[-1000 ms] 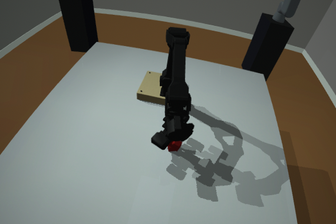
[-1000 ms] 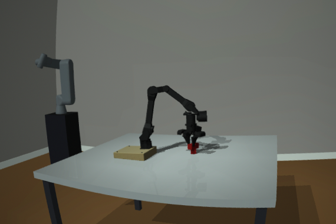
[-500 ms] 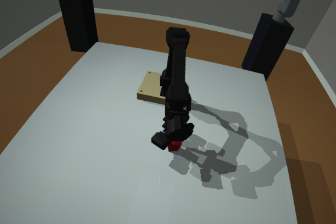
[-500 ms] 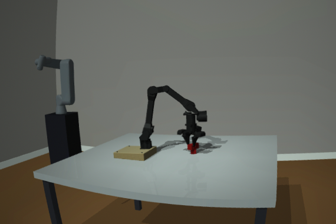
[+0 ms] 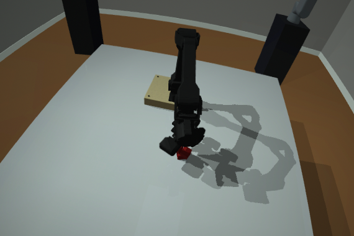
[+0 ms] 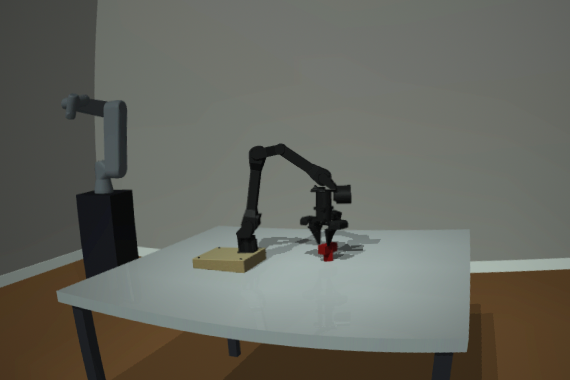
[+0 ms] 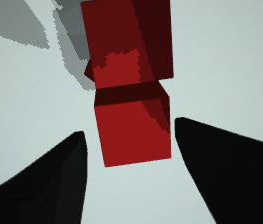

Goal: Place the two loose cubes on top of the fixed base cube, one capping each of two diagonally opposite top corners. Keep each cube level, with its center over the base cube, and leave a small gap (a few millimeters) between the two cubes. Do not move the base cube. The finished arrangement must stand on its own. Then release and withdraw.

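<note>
Two red loose cubes sit on the red base cube (image 6: 328, 257) (image 7: 89, 72), which is mostly hidden under them. In the wrist view one loose cube (image 7: 132, 137) is between the fingers and the other loose cube (image 7: 122, 45) is beyond it. They look roughly level, flat side toward flat side; the gap between them cannot be read. My gripper (image 7: 130, 133) (image 6: 324, 243) is open, pointing down, with pale table showing between each fingertip and the nearer cube. In the top view the arm hides much of the red cluster.
A tan mounting board (image 5: 158, 89) (image 6: 220, 260) lies at the arm's base on the white table (image 5: 93, 156) (image 6: 400, 302). Two black pedestals (image 5: 82, 23) (image 5: 281, 48) with grey arms stand beyond the table's far side.
</note>
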Controlling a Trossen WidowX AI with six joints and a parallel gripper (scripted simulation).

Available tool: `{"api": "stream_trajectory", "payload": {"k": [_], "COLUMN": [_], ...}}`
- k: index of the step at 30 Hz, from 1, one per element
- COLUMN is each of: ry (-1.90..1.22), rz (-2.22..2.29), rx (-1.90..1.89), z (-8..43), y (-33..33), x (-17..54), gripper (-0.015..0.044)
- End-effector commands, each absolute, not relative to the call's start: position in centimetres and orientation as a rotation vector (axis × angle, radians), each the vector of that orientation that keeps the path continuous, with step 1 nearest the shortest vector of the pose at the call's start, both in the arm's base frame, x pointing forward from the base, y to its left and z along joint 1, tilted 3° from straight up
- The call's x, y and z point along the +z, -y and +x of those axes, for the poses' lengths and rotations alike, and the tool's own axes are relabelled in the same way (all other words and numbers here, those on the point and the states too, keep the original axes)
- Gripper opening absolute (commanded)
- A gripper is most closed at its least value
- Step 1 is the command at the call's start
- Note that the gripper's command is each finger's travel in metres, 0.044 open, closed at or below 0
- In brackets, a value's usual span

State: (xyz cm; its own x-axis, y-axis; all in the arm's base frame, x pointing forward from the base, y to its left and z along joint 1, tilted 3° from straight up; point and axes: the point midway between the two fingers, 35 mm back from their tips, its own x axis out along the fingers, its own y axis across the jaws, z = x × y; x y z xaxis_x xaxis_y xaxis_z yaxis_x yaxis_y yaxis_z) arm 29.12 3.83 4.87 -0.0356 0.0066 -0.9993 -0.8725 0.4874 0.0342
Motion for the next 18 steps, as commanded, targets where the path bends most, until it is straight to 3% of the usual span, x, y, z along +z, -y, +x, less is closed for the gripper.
{"api": "stream_trajectory", "payload": {"k": [1, 18], "ry": [-1.421, -1.421], "rz": [-0.814, -0.814], "rx": [0.842, 0.842], "z": [29.4, 29.4], "y": [-3.8, -3.8], "x": [5.7, 7.2], "gripper": [0.0205, 0.0205]}}
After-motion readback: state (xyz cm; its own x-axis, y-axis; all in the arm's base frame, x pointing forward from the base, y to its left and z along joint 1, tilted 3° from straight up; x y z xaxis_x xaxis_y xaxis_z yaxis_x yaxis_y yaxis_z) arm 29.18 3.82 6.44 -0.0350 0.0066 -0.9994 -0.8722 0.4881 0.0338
